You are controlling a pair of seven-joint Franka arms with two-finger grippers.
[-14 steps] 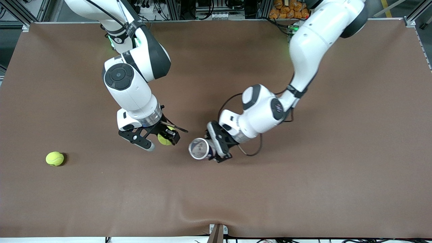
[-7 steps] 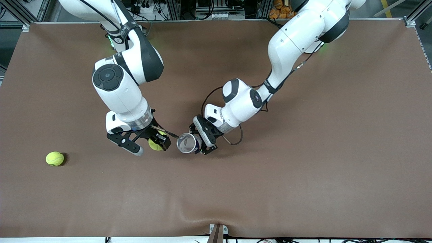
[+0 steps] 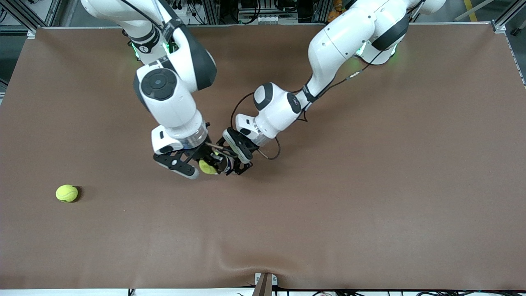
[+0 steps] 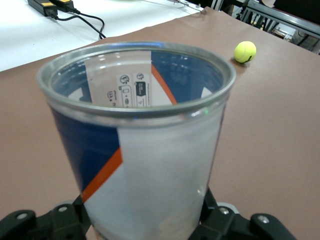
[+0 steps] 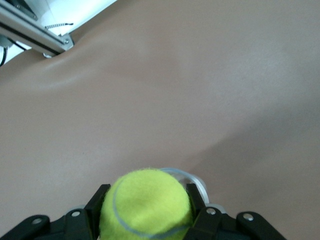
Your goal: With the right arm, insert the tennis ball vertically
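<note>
You see the clear can (image 4: 135, 145) upright in the left end effector (image 3: 232, 164), clamped round its lower wall, nothing visible inside. Right end effector (image 3: 204, 164) grips a tennis ball (image 5: 146, 204) directly over can's rim. Second ball (image 3: 66, 193) lies on surface (image 3: 370, 205) toward right arm's end.

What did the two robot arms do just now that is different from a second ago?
The left gripper carried its clear can toward the right arm's end, meeting the right gripper, which brought its held tennis ball just above the can's mouth. Both kept their grips. The loose tennis ball on the table stayed put.
</note>
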